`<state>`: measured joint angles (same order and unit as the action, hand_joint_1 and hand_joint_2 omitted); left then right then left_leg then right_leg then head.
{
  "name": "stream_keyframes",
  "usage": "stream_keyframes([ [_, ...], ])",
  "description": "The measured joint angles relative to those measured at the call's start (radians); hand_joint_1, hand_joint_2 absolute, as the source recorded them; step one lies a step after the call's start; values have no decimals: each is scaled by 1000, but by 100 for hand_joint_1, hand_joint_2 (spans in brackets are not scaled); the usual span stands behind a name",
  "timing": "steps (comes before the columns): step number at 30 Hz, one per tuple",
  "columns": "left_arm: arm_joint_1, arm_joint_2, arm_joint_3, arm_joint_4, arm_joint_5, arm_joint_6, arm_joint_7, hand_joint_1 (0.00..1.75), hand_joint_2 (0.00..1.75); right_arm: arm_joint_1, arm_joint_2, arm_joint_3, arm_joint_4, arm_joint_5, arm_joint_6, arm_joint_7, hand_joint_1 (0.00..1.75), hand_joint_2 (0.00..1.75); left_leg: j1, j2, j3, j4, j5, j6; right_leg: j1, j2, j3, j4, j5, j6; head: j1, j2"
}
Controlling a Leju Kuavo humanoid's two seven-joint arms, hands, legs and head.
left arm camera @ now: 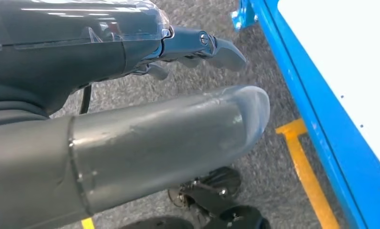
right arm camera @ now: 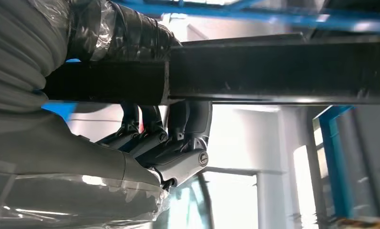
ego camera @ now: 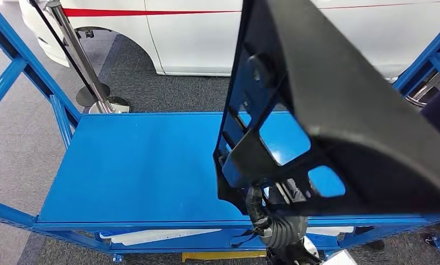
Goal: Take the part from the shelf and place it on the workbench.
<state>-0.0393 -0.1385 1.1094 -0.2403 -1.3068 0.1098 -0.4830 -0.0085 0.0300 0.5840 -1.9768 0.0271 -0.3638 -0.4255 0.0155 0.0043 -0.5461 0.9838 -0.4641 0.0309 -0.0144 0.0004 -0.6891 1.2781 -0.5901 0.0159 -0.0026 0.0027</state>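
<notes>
Black and close to the head camera, the part (ego camera: 339, 110) rises from about six o'clock to twelve, a large moulded plastic panel with ribs and cut-out windows; its upper end is cut off by the frame edge. It is held upright above the blue workbench (ego camera: 140, 165), whose top shows through the openings. Below the part, the right hand (ego camera: 281, 226) is mostly hidden behind the panel, with just the ribbed wrist cover and cabling visible. From the right wrist camera, the right hand (right arm camera: 164, 143) has its dark fingers (right arm camera: 188, 119) curled up onto the part's edge (right arm camera: 273, 71), gripping it.

From the left wrist camera, the left hand (left arm camera: 169, 109) hangs over grey carpet beside a blue frame rail (left arm camera: 312, 119), thumb extended and fingers straight, holding nothing.

At ten o'clock in the head view a chrome stanchion (ego camera: 79, 61) stands on the carpet. Behind it, a white car (ego camera: 206, 38) with a red stripe is cropped by the top edge. No writing is legible anywhere.
</notes>
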Motion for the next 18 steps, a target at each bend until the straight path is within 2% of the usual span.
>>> stream_keyframes([
  [2,0,-2,8,0,5,6,4,0,0,17,0,-21,4,-15,14,18,175,175,1,-2,0,10,-8,-6,-4,0,55,-120,68,-1,0,0],
  [4,-1,-4,16,0,6,12,8,0,0,32,0,-37,12,-22,31,28,175,175,-3,-5,-4,24,-17,-17,-3,0,101,-218,102,-8,0,0],
  [7,-2,-4,28,0,8,19,14,0,0,58,0,-56,24,-26,50,29,175,175,-4,-6,-6,27,-21,-32,2,2,104,-231,100,-26,-1,0],
  [9,-2,-4,34,0,8,20,18,0,0,70,2,-67,30,-38,69,32,175,175,-3,-6,-10,45,-40,-41,-1,0,106,-235,105,-38,-1,0],
  [11,-3,-4,40,0,9,18,23,0,0,81,6,-77,35,-51,96,32,175,175,-2,-5,-45,134,-102,-49,-3,-3,107,-238,109,-45,-1,0],
  [13,-2,-4,44,0,9,12,27,0,0,92,8,-84,39,-58,123,22,175,175,-2,-5,-99,264,-166,-54,-1,-4,103,-237,110,-47,-1,0],
  [14,-2,-5,46,0,9,10,28,0,0,98,8,-87,41,-61,136,16,175,175,-2,-5,-113,301,-175,-53,1,-4,101,-236,110,-47,-1,0],
  [15,-1,-5,47,0,8,9,29,0,0,104,8,-89,42,-63,145,10,175,175,-2,-5,-110,300,-164,-51,2,-4,99,-234,111,-48,-1,0],
  [16,-1,-5,49,0,8,8,29,0,0,107,8,-91,43,-65,151,7,175,175,-3,-5,-87,259,-136,-46,4,-3,99,-233,111,-48,-1,0],
  [18,-2,-3,53,-1,8,8,30,0,0,111,8,-95,43,-67,155,4,175,175,-8,-6,-15,120,-72,-31,6,-2,99,-232,112,-46,-1,0],
])
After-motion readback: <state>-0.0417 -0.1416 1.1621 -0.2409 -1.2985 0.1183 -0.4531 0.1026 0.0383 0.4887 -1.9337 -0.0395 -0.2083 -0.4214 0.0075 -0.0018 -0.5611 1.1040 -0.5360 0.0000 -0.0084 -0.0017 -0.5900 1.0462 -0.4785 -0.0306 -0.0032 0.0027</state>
